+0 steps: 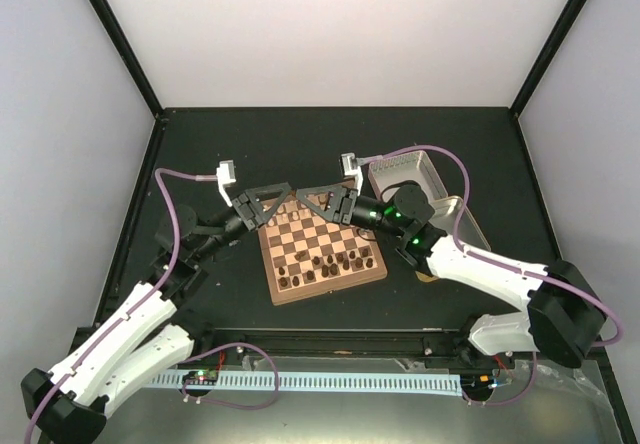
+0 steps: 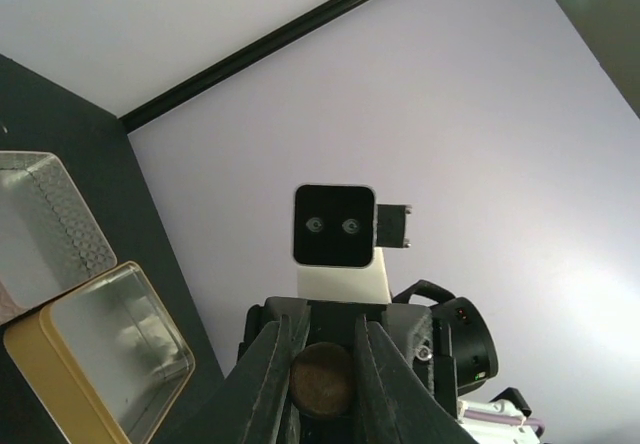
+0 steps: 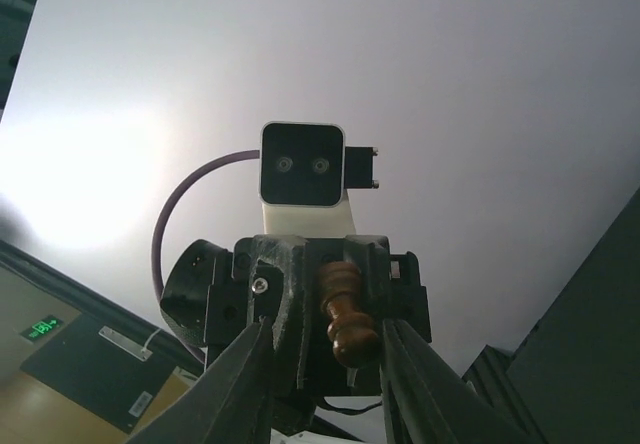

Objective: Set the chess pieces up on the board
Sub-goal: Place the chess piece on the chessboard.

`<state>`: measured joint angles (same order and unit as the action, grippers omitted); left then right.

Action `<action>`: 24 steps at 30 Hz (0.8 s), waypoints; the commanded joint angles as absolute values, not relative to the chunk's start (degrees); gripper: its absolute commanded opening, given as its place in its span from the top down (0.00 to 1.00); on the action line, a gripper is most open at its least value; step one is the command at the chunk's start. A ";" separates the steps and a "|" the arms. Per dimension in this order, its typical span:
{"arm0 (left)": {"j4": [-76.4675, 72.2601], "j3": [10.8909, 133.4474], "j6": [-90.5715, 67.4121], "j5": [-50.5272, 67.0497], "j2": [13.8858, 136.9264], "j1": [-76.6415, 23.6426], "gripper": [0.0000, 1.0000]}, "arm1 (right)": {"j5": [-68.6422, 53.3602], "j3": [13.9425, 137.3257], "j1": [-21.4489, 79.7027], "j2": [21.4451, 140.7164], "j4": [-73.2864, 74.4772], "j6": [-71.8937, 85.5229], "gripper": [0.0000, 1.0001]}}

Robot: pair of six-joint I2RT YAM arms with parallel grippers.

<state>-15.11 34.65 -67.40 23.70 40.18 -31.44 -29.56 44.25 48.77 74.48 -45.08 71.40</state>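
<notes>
**Hand-over above the board.** The left gripper [image 2: 322, 359] and the right gripper [image 3: 330, 336] meet nose to nose over the far edge of the board [image 1: 300, 226], which lies on the dark worktop [image 1: 220, 144]. One dark chess piece [image 3: 342, 314] hangs between them, clear of the squares.

The left jaws are clamped narrowly on the piece. The right jaws stand part-open on either side of it with a gap showing on one flank, so no grip by them is seen. The likely reason for the arrangement is a regrip: passing the piece from arm to arm would let it be set down on its base.

In the left wrist view the piece shows a round end face, so its long axis runs roughly towards that camera. In the right wrist view its turned profile is seen from the side. There the long axis is steep in the picture, with the narrower end uppermost and the wider end lowest, leaning slightly left.

Other chess pieces [image 1: 330, 261] stand on the board's near rows. Two tin halves [image 1: 430, 182] lie beyond the board's right edge.
</notes>
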 commanded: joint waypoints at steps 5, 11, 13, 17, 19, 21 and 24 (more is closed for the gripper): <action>-19.20 33.36 -69.26 23.08 39.35 -30.98 0.93 | -30.54 46.12 48.66 76.93 -51.36 74.90 0.70; -19.05 32.74 -69.80 23.26 39.64 -31.03 0.93 | -30.14 46.40 48.67 76.87 -50.89 74.53 0.78; -19.13 32.41 -69.87 23.08 39.64 -31.02 0.93 | -29.62 46.08 48.69 76.67 -50.71 74.46 0.85; -18.91 31.70 -69.60 22.92 39.73 -31.02 0.91 | -28.24 46.14 48.62 75.76 -47.69 72.94 0.94; -18.21 31.29 -69.29 23.03 39.68 -31.02 0.89 | -27.16 46.14 48.67 75.15 -45.22 71.60 0.97; -16.50 30.87 -68.13 22.65 39.43 -30.98 0.80 | -26.59 46.50 48.67 74.70 -42.13 70.00 0.99; -9.38 30.71 -64.44 19.38 37.92 -30.95 0.59 | -26.34 47.06 48.66 74.45 -36.03 66.63 0.99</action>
